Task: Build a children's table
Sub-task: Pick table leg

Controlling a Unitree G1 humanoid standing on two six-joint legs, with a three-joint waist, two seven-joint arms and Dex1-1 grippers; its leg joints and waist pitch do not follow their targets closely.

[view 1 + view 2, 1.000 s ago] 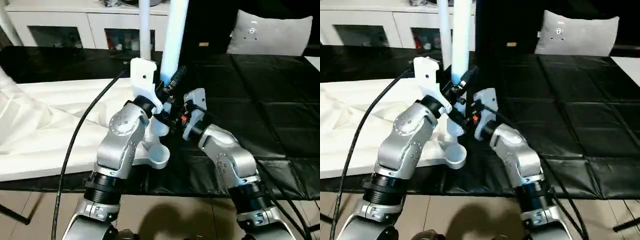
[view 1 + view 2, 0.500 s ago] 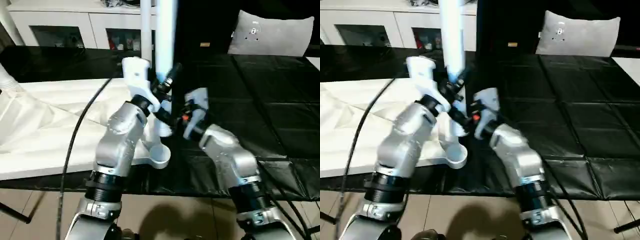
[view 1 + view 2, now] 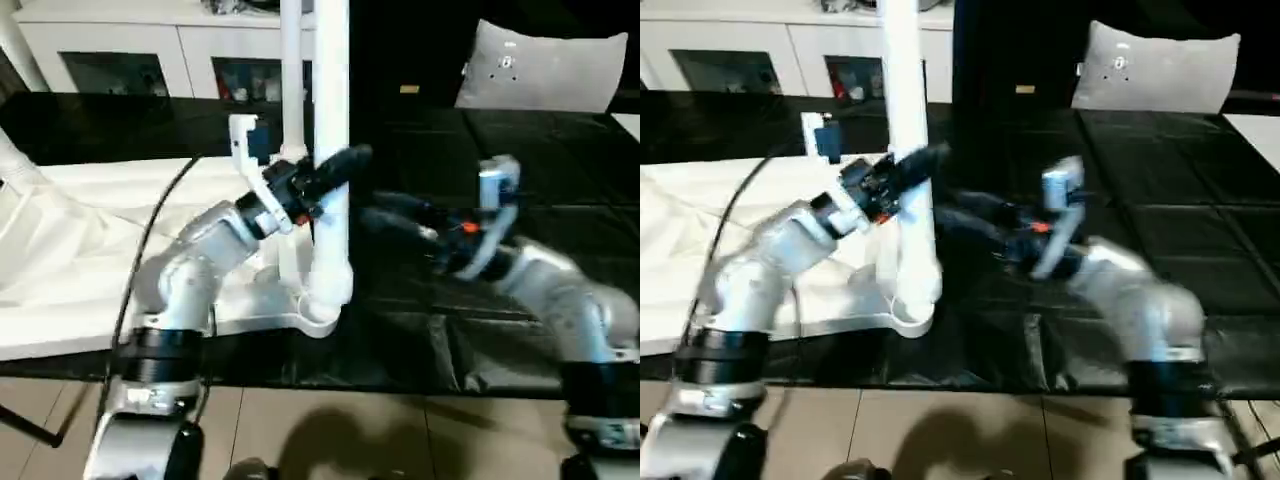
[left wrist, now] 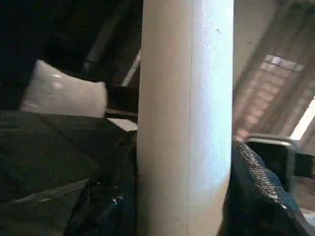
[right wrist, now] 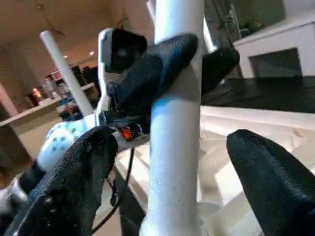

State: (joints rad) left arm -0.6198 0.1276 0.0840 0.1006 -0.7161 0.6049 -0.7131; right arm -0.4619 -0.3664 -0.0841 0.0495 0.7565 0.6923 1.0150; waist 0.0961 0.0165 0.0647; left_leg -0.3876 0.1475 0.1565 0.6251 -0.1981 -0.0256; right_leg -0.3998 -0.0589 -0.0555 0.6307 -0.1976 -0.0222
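The white tabletop (image 3: 100, 230) lies underside up on the black table. A white tapered leg (image 3: 330, 120) stands upright with its flared end in the near right corner socket (image 3: 322, 318). My left gripper (image 3: 335, 165) is shut on this leg about halfway up; in the left wrist view the leg (image 4: 187, 123) sits tight between the black fingers (image 4: 256, 191). My right gripper (image 3: 385, 215) hovers just right of the leg, open and clear of it. In the right wrist view its fingers (image 5: 74, 182) stand wide apart on either side of the leg (image 5: 174, 147).
A second leg (image 3: 293, 90) stands upright behind the held one, and a third (image 3: 20, 50) rises at the far left. A white glass-door cabinet (image 3: 120, 50) lines the back. A grey cushion (image 3: 545, 65) sits back right. A black cable (image 3: 150, 250) trails over the tabletop.
The leg has gone from tilted to upright, and its end now sits in the corner socket. My right gripper has let go and drawn back to the right. My left arm swung outward, still gripping.
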